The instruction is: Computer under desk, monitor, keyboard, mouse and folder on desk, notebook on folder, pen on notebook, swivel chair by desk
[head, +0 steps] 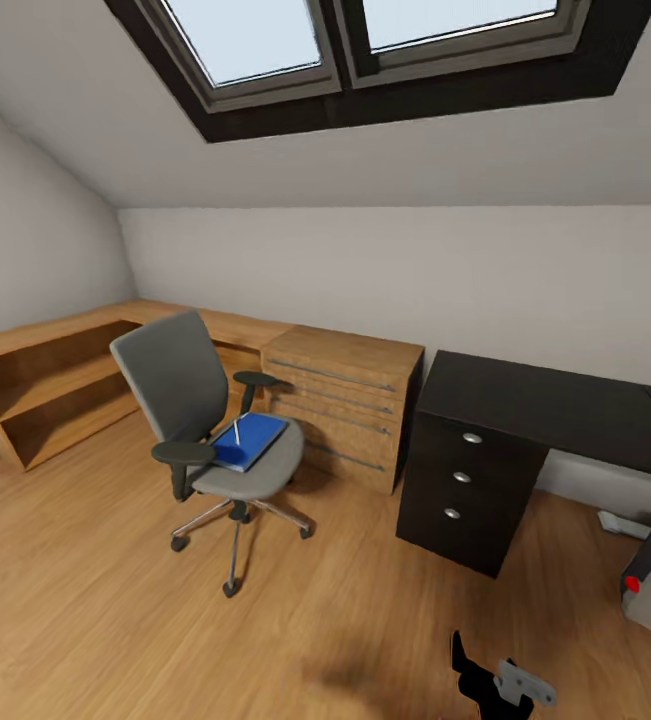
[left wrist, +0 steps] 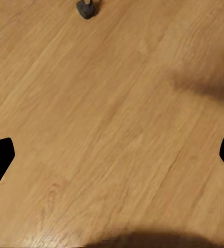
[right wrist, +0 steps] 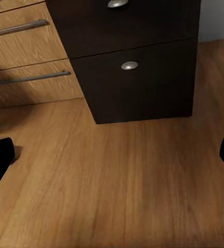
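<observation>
Flat blue folder [head: 249, 441] on padded grey swivel chair [head: 190, 400], glossy black desk [head: 555, 405]

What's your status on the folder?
Both grippers open, empty, over bare floor. Folder flat on the chair seat, untouched. Desk to the right, wooden drawers between the two.

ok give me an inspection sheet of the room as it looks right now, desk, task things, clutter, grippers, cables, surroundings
Surface: desk, glossy black top bare where visible, three drawers with silver knobs.
Job's things: swivel chair stands apart from the desk, in front of the wooden chest; blue folder lies on its seat with a thin white stick on top.
Clutter: grey objects on the floor by the desk, partly cut off, one with a red dot.
Grippers: left gripper and right gripper both open, empty, over bare floor.
Cables: nothing seen.
Surroundings: wooden chest of drawers, low wooden shelving, skylight, wood floor.
</observation>
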